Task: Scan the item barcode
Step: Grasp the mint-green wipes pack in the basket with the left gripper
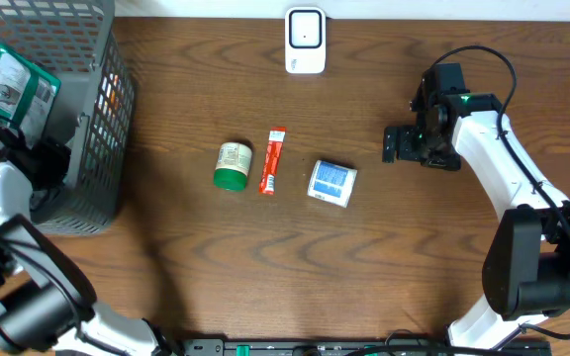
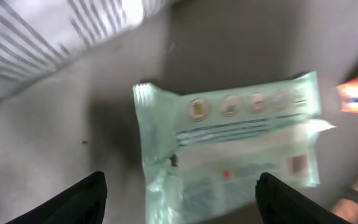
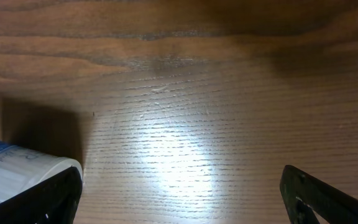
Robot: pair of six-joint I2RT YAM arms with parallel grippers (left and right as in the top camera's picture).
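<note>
A pale green wipes packet (image 2: 229,143) lies on the grey floor of the basket (image 1: 92,119), blurred in the left wrist view. It is hidden under my left gripper in the overhead view. My left gripper (image 2: 179,208) hangs over it, open, its black fingers (image 2: 73,202) spread wide and touching nothing. The white scanner (image 1: 305,40) stands at the table's back edge. My right gripper (image 1: 394,143) is open above bare wood, right of a blue and white tub (image 1: 332,183), whose end (image 3: 17,174) shows beside its left finger.
A green-capped jar (image 1: 233,165) and a red stick packet (image 1: 272,160) lie mid-table, left of the blue tub. An orange item (image 2: 356,96) sits in the basket to the right of the wipes. The basket's plastic walls surround my left gripper.
</note>
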